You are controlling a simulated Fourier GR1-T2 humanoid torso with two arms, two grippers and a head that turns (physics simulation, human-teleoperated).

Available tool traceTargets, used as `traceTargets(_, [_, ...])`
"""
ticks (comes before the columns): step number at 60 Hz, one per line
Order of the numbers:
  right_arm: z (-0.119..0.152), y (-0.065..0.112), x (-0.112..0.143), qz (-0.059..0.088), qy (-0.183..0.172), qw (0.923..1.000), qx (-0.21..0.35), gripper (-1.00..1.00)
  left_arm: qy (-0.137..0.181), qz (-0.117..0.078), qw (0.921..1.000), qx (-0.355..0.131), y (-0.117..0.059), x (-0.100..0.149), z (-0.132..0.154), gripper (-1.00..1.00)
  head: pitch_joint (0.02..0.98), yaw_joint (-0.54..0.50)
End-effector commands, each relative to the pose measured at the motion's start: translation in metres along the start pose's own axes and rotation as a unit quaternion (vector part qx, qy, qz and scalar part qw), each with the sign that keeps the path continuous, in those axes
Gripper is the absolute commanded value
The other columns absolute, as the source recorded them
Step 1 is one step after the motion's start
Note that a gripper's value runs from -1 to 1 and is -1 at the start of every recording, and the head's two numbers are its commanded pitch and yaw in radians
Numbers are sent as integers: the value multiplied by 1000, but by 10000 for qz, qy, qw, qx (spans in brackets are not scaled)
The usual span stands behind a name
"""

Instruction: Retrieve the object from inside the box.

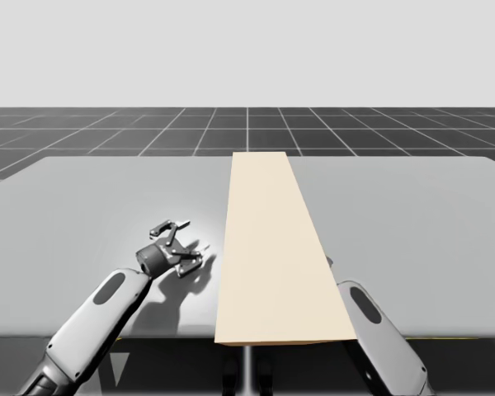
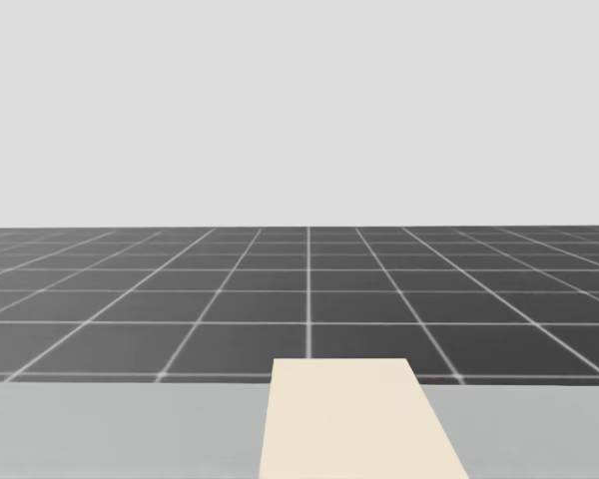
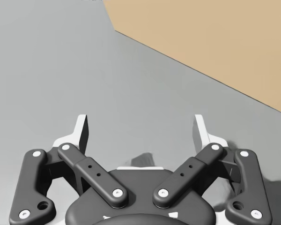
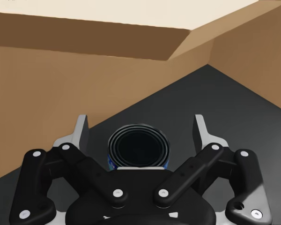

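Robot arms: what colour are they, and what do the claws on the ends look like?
My left arm and right arm have smooth pale grey shells, each with a dark oval patch on top. My left gripper and right gripper are made of black bars joined by small silvery screws, and each ends in two flat pale fingers.

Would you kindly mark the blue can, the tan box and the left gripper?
blue can [image 4: 138,150], right wrist view, its dark top.
tan box [image 1: 272,247], high view, its pale top panel.
left gripper [image 3: 140,125], left wrist view, between its fingertips.
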Motion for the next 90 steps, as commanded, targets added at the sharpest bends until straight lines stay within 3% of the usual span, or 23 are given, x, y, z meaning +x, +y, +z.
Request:
traceTargets(1, [3, 18, -3, -408, 200, 9988, 190, -1000, 29, -259, 9991, -341, -25, 0, -6, -1000, 183, 9])
traceTargets(2, [3, 18, -4, -443, 220, 9986, 183, -1000, 22, -260, 9991, -347, -26, 0, -6, -1000, 184, 7])
traceTargets(4, [1, 15, -7, -348, 229, 9990, 133, -1000, 17, -255, 9991, -349, -27, 1, -6, -1000, 187, 0])
traceTargets(10, [-4, 5, -22, -415, 172, 9990, 15, -1000, -1, -264, 9991, -345, -26, 1, -6, -1000, 195, -15])
traceTargets(18, [-9, -1, -38, -269, 224, 9993, -123, -1000, -1, -279, 9990, -340, -25, 1, -6, -1000, 211, -25])
traceTargets(27, [-27, -5, -49, -342, 526, 9980, -31, -1000, -2, -306, 9989, -350, -25, 0, -6, -1000, 221, -31])
traceTargets(32, [-41, -7, -50, -495, 585, 9970, 72, -1000, -16, -319, 9989, -345, -25, 0, -6, -1000, 231, -32])
traceTargets(34, [-45, -7, -50, -424, 599, 9972, 120, -1000, -21, -322, 9989, -342, -24, 0, -6, -1000, 234, -33])
traceTargets(39, [-57, -6, -49, -496, 645, 9964, 231, -1000, -15, -366, 9988, -332, -24, 0, -6, -1000, 242, -35])
traceTargets(41, [-61, -5, -49, -459, 665, 9965, 223, -1000, -16, -376, 9987, -334, -24, 0, -6, -1000, 243, -35])
traceTargets(50, [-75, 0, -59, -535, 1037, 9928, 267, -1000, -26, -430, 9985, -344, -25, 0, -5, -1000, 250, -34])
traceTargets(52, [-75, 0, -62, -629, 1391, 9879, 274, -1000, -20, -448, 9984, -334, -26, 0, -5, -1000, 252, -34])
traceTargets(54, [-74, 0, -66, -491, 1478, 9870, 385, -1000, -22, -459, 9983, -347, -26, 0, -4, -1000, 253, -35])
traceTargets(55, [-73, 1, -69, -382, 1509, 9874, 274, -551, -22, -463, 9983, -348, -26, 0, -4, -1000, 254, -35])
traceTargets(57, [-73, 1, -73, -426, 1589, 9862, 159, 822, -20, -480, 9983, -344, -27, 1, -4, -1000, 255, -36])
traceTargets(58, [-73, 0, -75, -479, 1659, 9848, 178, 1000, -26, -484, 9982, -351, -27, 1, -4, -1000, 256, -37])
traceTargets(63, [-71, -4, -75, -549, 1643, 9849, 30, 1000, -2, -510, 9981, -338, -27, 0, -5, -1000, 255, -38])
traceTargets(68, [-65, -5, -68, -528, 1572, 9861, -61, 1000, 3, -512, 9981, -337, -27, 0, -5, -1000, 254, -39])
traceTargets(78, [-49, -3, -49, -393, 1279, 9908, -206, 1000, 23, -529, 9981, -327, -28, 0, -5, -1000, 250, -43])
traceTargets(80, [-47, -1, -45, -298, 1240, 9916, -208, 1000, 28, -532, 9980, -327, -28, 1, -5, -1000, 250, -45])
traceTargets(90, [-43, 2, -35, -231, 1102, 9933, -243, 1000, 42, -537, 9981, -310, -27, 0, -5, -1000, 245, -45])
